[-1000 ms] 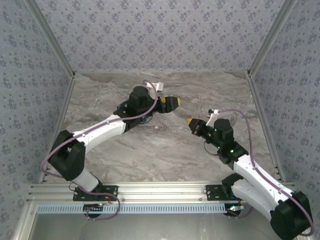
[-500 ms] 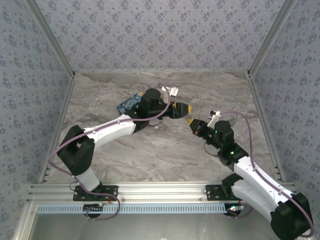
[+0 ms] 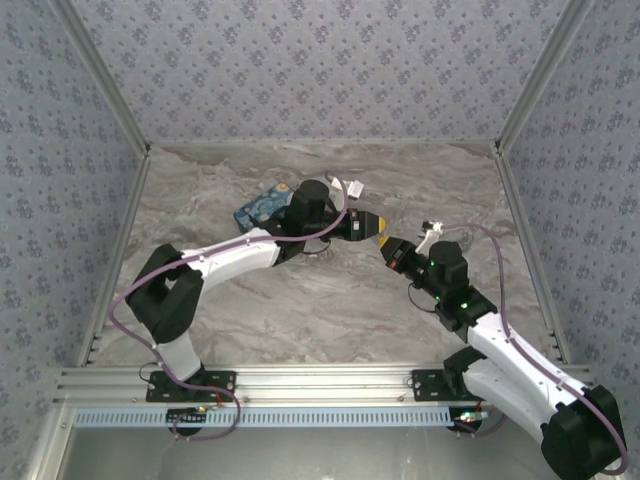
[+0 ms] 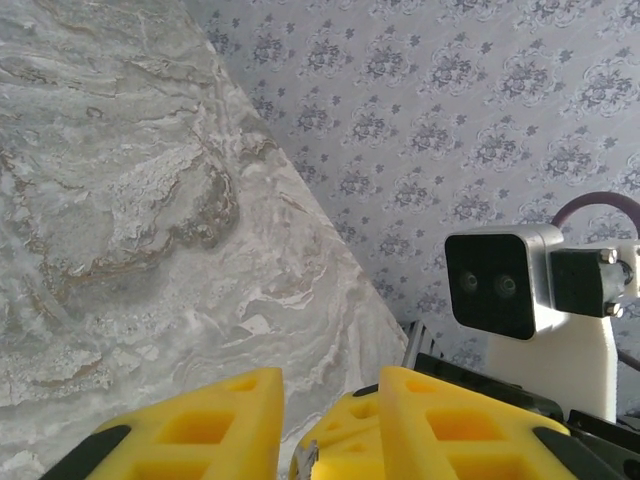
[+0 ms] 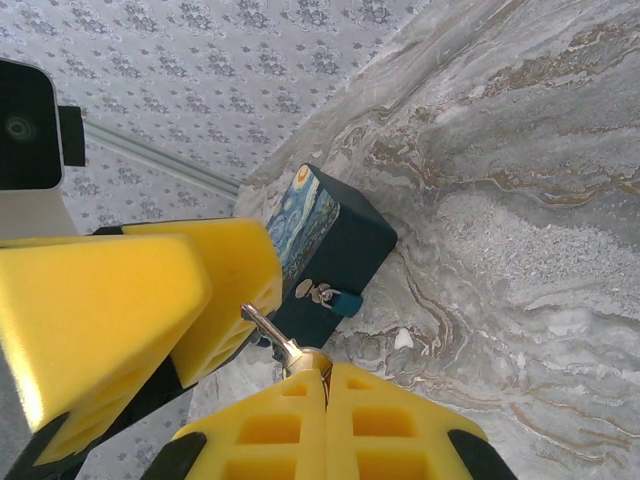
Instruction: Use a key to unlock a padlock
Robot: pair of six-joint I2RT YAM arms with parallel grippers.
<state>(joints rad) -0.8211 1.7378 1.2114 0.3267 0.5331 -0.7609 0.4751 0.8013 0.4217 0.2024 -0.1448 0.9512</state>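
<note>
Right gripper, nearest the lens in its own wrist view, has its yellow fingers pressed together and clamped on the key, whose thin silvery shank sticks out up and away from the fingertips, in the air short of the starry-night box. Just past the key's tip the left gripper meets it head-on; its fingers stand a narrow way apart, and I cannot tell whether they already pinch the tip or only brush it. Beyond both, the tiny teal padlock sits against the box's near dark face, low by the corner. The box itself lies flat on the marble table, and from overhead the two grippers meet off to the box's right, apart from it. This looks like a re-grip or hand-over of the key rather than the insertion itself. To do it well, the left fingers should probably take the shank squarely and leave the end bare for the keyhole. The right hold should probably not let go until the other is firm, since a dropped key this small would be hard to pick off the patterned marble beside the box.
</note>
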